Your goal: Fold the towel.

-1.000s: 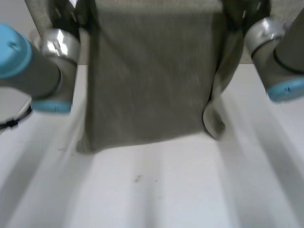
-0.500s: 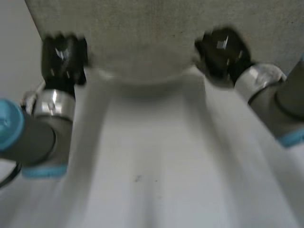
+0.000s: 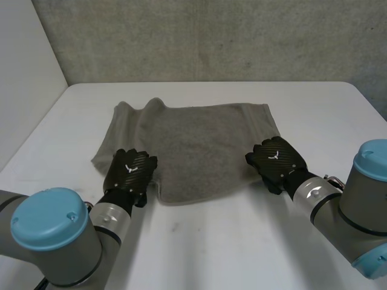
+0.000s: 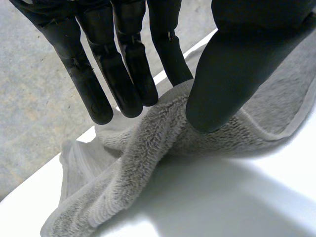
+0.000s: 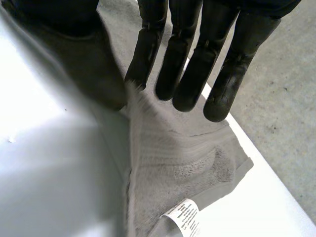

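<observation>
A grey towel (image 3: 199, 151) lies spread on the white table (image 3: 242, 241), rumpled along its far left edge. My left hand (image 3: 130, 171) rests on its near left corner. In the left wrist view a raised ridge of towel (image 4: 148, 163) stands pinched between the thumb (image 4: 232, 74) and the nearest of the straight fingers (image 4: 123, 74). My right hand (image 3: 276, 160) sits at the near right corner. In the right wrist view its fingers (image 5: 197, 64) are straight and spread away from the thumb, and the towel (image 5: 182, 173) slopes down from them, white label (image 5: 183, 217) showing.
A grey wall (image 3: 211, 36) runs behind the table's far edge. Bare table lies in front of the towel and on both sides of it.
The towel was held up in front of the head camera by both hands. It now lies on the table, both hands have come down to its near edge, and their fingers have loosened.
</observation>
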{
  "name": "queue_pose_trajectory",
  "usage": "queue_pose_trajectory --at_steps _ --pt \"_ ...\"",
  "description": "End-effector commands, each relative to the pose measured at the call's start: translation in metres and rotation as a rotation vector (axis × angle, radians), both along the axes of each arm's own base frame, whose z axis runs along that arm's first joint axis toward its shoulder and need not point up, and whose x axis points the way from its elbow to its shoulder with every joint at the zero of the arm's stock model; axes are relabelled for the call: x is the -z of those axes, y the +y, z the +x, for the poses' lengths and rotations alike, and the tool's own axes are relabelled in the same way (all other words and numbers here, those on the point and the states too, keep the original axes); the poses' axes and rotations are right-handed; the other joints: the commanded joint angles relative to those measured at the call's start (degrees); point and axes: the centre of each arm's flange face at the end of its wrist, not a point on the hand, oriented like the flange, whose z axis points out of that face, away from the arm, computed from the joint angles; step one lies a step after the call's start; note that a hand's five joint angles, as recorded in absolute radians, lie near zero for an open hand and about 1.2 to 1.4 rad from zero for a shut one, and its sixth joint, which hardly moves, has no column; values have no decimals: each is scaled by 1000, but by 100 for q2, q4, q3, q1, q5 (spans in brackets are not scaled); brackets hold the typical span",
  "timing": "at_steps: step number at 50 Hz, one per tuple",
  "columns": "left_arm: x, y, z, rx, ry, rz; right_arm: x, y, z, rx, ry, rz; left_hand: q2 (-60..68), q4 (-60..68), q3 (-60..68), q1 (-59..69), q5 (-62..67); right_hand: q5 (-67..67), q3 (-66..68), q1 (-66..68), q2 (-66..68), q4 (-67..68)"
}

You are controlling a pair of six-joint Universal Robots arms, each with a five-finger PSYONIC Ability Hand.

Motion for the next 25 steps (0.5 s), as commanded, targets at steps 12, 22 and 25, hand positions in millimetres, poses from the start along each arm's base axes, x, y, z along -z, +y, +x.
queue_pose_trajectory --at_steps 12,22,25 --pt "-8 2 0 -1 20 -17 24 -28 -30 260 -222 249 708 712 704 715 695 -1668 -1646 -1635 -1606 -1668" --pt "-18 -4 6 -29 41 -39 27 -28 -30 271 -256 287 742 746 738 749 729 -1904 -1882 -1871 -1843 -1904" --pt "-20 -6 9 -37 44 -45 34 -28 -28 277 -281 321 742 746 738 749 729 -1854 -1832 -1821 -1792 -1854"
